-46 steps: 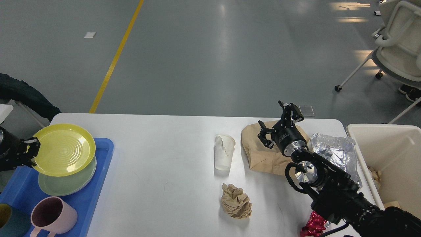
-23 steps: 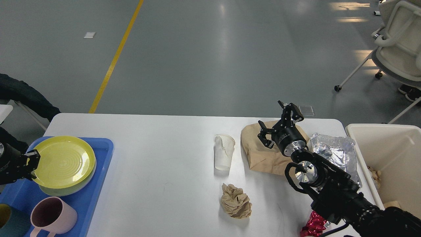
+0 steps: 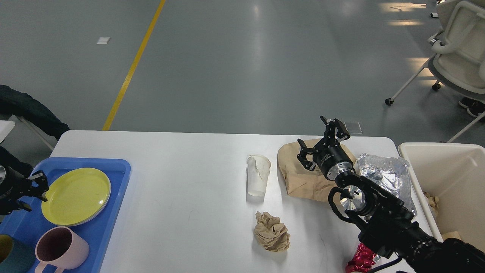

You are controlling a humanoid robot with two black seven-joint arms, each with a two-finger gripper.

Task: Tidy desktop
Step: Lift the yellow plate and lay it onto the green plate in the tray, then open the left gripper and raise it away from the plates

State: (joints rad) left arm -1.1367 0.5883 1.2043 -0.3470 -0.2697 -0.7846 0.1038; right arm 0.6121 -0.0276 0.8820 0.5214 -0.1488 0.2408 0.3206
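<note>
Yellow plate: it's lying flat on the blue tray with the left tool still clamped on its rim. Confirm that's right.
Not quite. The yellow plate does lie flat on the blue tray, but the head view shows the left tool open beside the rim, no longer clamped on it.

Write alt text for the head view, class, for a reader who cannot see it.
A white desktop holds a paper cup, crumpled paper, a brown bag and foil, with the open right gripper above the bag. At left, the open left gripper sits beside a yellow plate on a blue tray.
</note>
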